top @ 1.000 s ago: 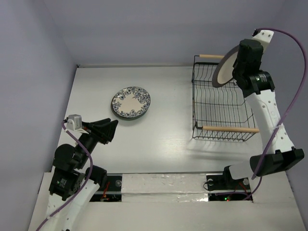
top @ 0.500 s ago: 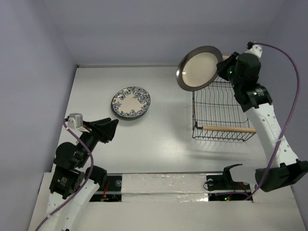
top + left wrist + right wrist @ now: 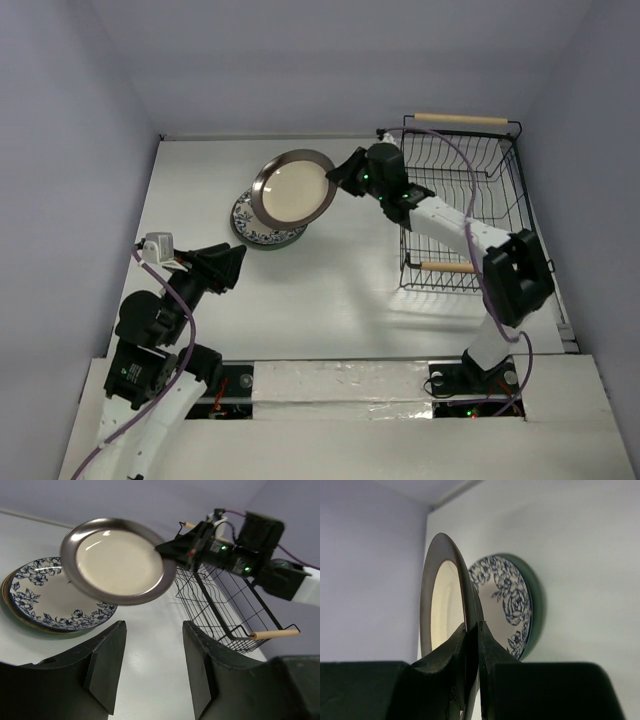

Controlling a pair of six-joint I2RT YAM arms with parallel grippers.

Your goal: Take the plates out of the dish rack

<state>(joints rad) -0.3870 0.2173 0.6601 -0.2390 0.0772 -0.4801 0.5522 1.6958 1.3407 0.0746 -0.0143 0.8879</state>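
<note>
Two fingers of our right gripper (image 3: 471,627) are clamped on the rim of the dark-rimmed cream plate (image 3: 293,188). One second ago this plate was high over the far end of the dish rack (image 3: 470,200). Now we hold it out to the left, tilted, in the air over the plates that lie on the bench (image 3: 340,290). We judge that the carry is nearly done and that only the lowering and the release are left. The plate has a glossy brown rim and a plain cream middle. Under it lies the floral plate (image 3: 45,600), white with dark blue flowers, on a teal plate (image 3: 538,597). We see no plate left in the rack. Our left gripper (image 3: 152,630) waits near, with its jaws apart, and holds nothing.
</note>
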